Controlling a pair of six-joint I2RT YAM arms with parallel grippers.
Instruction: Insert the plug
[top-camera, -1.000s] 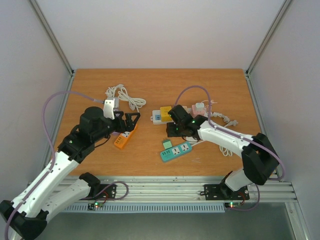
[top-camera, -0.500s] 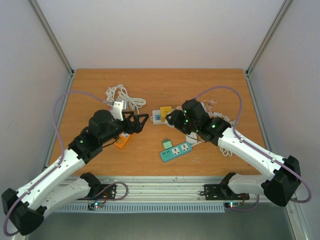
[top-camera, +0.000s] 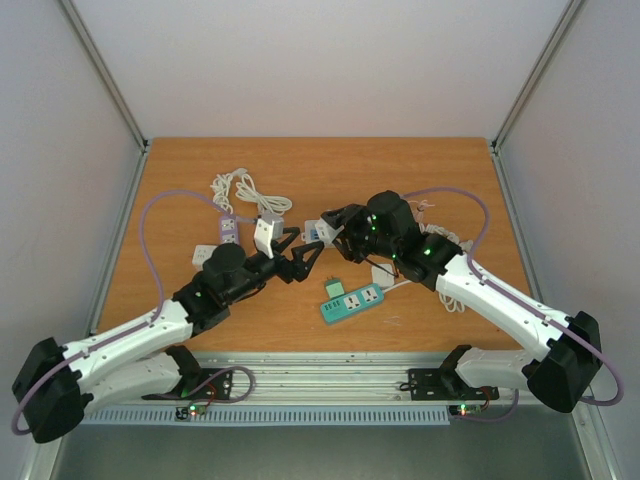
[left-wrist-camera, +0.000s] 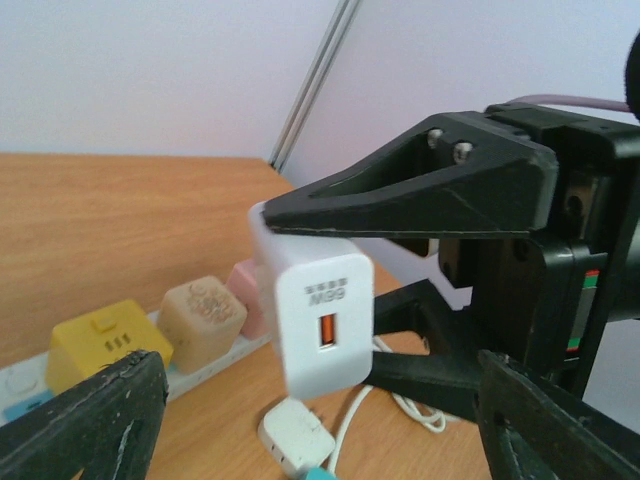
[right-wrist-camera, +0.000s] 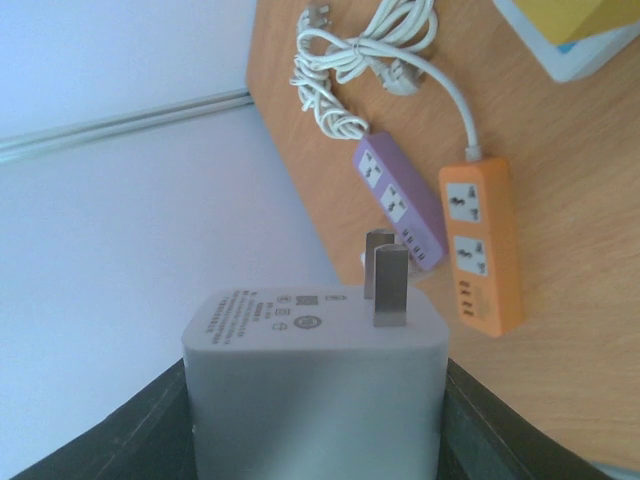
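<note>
Now, right gripper (top-camera: 330, 222): clamped on a white charger (right-wrist-camera: 315, 385), jaws narrowed against its two sides; the prongs (right-wrist-camera: 388, 277) stick out past the fingertips, probably so they stay free to go into a socket

Left gripper (top-camera: 305, 262): wide apart and holding nothing; its two black fingers (left-wrist-camera: 95, 425) frame the lower corners of its own wrist view

Charger, seen from the left gripper: straight ahead and just above its fingers, pinched under the other arm's upper jaw, the face with the orange port (left-wrist-camera: 325, 331) turned toward the left wrist camera

Meeting point: both grippers face each other, tips near but apart, which looks like a handover or a regrip to turn the prongs downward; that is a guess

Green power strip (top-camera: 352, 299): below and on the near side of the right gripper, on the table (top-camera: 440, 165), sockets up; likely the target

Orange power strip (right-wrist-camera: 483, 241): beyond the prongs in the right wrist view, beside a purple strip (right-wrist-camera: 399, 199) and a coiled white cord (right-wrist-camera: 350, 60)

Block adapters: yellow one (left-wrist-camera: 100, 345) and tan one (left-wrist-camera: 203, 311) sit on a white strip beyond the left gripper, to its left

Risk: a loose transfer could tilt the charger
</note>
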